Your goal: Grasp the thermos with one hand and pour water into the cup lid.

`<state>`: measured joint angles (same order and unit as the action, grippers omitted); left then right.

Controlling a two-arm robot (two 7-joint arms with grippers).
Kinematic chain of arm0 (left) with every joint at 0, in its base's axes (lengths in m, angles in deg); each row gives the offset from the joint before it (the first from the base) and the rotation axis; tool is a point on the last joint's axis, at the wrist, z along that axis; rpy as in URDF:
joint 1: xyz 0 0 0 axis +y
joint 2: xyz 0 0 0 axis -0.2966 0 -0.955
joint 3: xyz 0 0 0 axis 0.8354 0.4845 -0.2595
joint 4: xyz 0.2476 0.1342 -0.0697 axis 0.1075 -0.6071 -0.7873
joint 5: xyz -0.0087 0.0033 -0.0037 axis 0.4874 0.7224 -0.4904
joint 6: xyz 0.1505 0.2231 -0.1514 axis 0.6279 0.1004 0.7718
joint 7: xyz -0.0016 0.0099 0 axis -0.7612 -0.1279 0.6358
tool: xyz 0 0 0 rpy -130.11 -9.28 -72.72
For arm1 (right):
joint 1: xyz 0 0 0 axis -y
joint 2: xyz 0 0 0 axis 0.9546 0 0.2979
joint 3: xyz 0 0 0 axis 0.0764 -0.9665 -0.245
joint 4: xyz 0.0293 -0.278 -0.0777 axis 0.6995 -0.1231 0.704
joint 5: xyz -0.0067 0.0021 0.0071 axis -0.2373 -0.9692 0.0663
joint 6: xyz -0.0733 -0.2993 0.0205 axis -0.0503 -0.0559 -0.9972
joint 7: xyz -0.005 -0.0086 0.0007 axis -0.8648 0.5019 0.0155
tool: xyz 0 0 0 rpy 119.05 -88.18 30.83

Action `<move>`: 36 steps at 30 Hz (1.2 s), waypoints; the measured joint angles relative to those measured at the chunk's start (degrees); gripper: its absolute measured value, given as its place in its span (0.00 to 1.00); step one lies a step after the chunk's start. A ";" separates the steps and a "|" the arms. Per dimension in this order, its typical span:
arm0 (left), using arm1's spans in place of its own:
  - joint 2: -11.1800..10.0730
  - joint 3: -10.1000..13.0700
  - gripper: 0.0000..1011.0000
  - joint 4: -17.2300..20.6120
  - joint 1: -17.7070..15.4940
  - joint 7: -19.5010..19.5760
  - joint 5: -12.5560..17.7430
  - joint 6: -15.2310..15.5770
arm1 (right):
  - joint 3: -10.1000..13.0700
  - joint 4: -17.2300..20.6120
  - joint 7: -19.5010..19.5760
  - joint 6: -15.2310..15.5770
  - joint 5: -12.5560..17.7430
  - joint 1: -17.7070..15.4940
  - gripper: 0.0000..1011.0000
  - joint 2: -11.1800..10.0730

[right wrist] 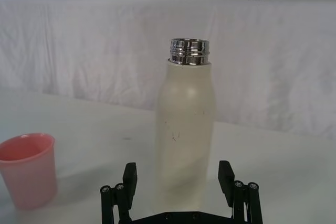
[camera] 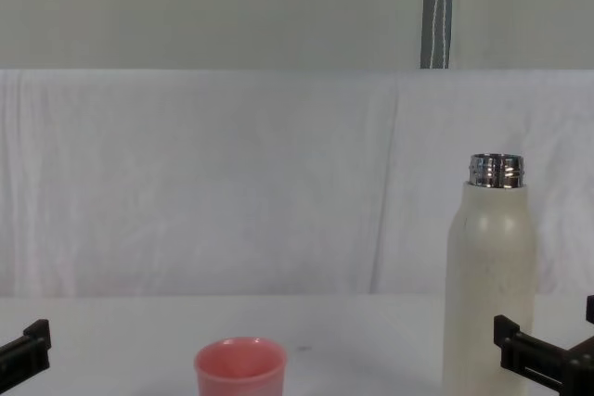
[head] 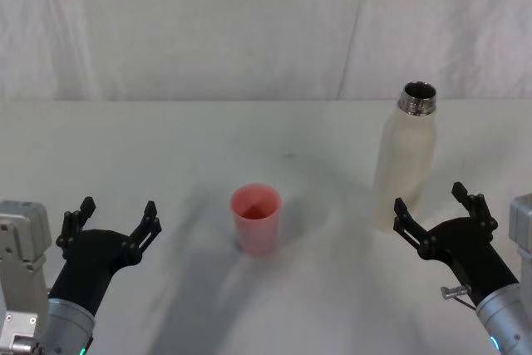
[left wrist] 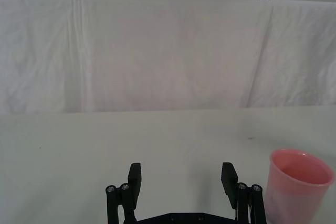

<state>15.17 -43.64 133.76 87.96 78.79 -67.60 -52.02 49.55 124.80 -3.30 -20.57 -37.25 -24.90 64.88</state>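
Cloth [head: 249,31] backs white table [head: 316,288]; left gripper [head: 115,220], right gripper [head: 439,207] jaws wide.

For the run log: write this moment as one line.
right gripper: open, just short of thermos | left gripper: open, idle left of cup lid | thermos: upright, uncapped | pour: not yet started

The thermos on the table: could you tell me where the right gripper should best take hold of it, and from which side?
Probably around the straight middle of the thermos body, below the rounded shoulders and the steel neck. It stands upright with its mouth open, so a level approach from the robot's side suits it. The right gripper is open, facing the bottle's lower body, and wide enough to straddle it. The cup lid stands apart to its left.
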 joint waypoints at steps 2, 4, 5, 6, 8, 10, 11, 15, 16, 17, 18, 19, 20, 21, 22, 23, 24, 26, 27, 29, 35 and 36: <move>0.00 0.00 0.99 0.00 0.00 0.00 0.00 0.00 | 0.17 -0.44 -0.57 -0.14 0.25 0.31 0.99 0.21; 0.00 0.00 0.99 0.00 0.00 0.00 0.00 0.00 | 0.47 -1.20 -1.32 -0.40 0.60 0.78 0.99 0.59; 0.00 0.00 0.99 0.00 0.00 0.00 0.00 0.00 | 0.56 -1.49 -1.52 -0.51 0.70 0.96 0.99 0.74; 0.00 0.00 0.99 0.00 0.00 0.00 0.00 0.00 | 0.74 -1.99 -1.81 -0.74 0.86 1.27 0.99 1.04; 0.00 0.00 0.99 0.00 0.00 0.00 0.00 0.00 | 0.91 -2.62 -2.08 -0.98 1.05 1.63 0.99 1.35; 0.00 0.00 0.99 0.00 0.00 0.00 0.00 0.00 | 1.14 -3.47 -2.45 -1.32 1.30 2.14 0.99 1.70; 0.00 0.00 0.99 0.00 0.00 0.00 0.00 0.00 | 1.21 -3.78 -2.57 -1.46 1.40 2.33 0.99 1.83; 0.00 0.00 0.99 0.00 0.00 0.00 0.00 0.00 | 1.37 -5.13 -3.16 -2.03 1.65 3.21 0.99 2.25; 0.00 0.00 0.99 0.00 0.00 0.00 0.00 0.00 | 1.37 -5.64 -3.38 -2.22 1.76 3.62 0.99 2.39; 0.00 0.00 0.99 0.00 0.00 0.00 0.00 0.00 | 1.38 -5.93 -3.51 -2.33 1.80 3.85 0.99 2.47; 0.00 0.00 0.99 0.00 0.00 0.00 0.00 0.00 | 1.37 -6.23 -3.64 -2.44 1.82 4.10 0.99 2.55; 0.00 0.00 0.99 0.00 0.00 0.00 0.00 0.00 | 1.32 -6.71 -3.76 -2.59 1.85 4.49 0.99 2.69; 0.00 0.00 0.99 0.00 0.00 0.00 0.00 0.00 | 1.29 -6.99 -3.84 -2.66 1.87 4.68 0.99 2.77; 0.00 0.00 0.99 0.00 0.00 0.00 0.00 0.00 | 1.27 -7.27 -3.92 -2.75 1.88 4.87 0.99 2.84; 0.00 0.00 0.99 0.00 0.00 0.00 0.00 0.00 | 1.21 -7.86 -4.10 -2.94 1.90 5.32 0.99 2.96; 0.00 0.00 0.99 0.00 0.00 0.00 0.00 0.00 | 1.18 -8.16 -4.16 -3.02 1.92 5.56 0.99 3.02; 0.00 0.00 0.99 0.00 0.00 0.00 0.00 0.00 | 1.16 -8.49 -4.21 -3.09 1.95 5.77 0.99 3.07; 0.00 0.00 0.99 0.00 0.00 0.00 0.00 0.00 | 1.12 -9.32 -4.36 -3.28 2.01 6.35 0.99 3.23; 0.00 0.00 0.99 0.00 0.00 0.00 0.00 0.00 | 1.12 -9.87 -4.44 -3.39 2.06 6.70 0.99 3.33; 0.00 0.00 0.99 0.00 0.00 0.00 0.00 0.00 | 1.10 -10.42 -4.51 -3.55 2.09 7.11 0.99 3.43; 0.00 0.00 0.99 0.00 0.00 0.00 0.00 0.00 | 1.25 -12.46 -4.65 -4.03 2.39 8.62 0.99 3.77; 0.00 0.00 0.99 0.00 0.00 0.00 0.00 0.00 | 1.27 -12.73 -4.70 -4.12 2.44 8.84 0.99 3.80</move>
<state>15.17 -43.64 133.76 87.96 78.78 -67.60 -52.02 50.82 112.07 -8.00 -24.69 -34.80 -16.06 68.68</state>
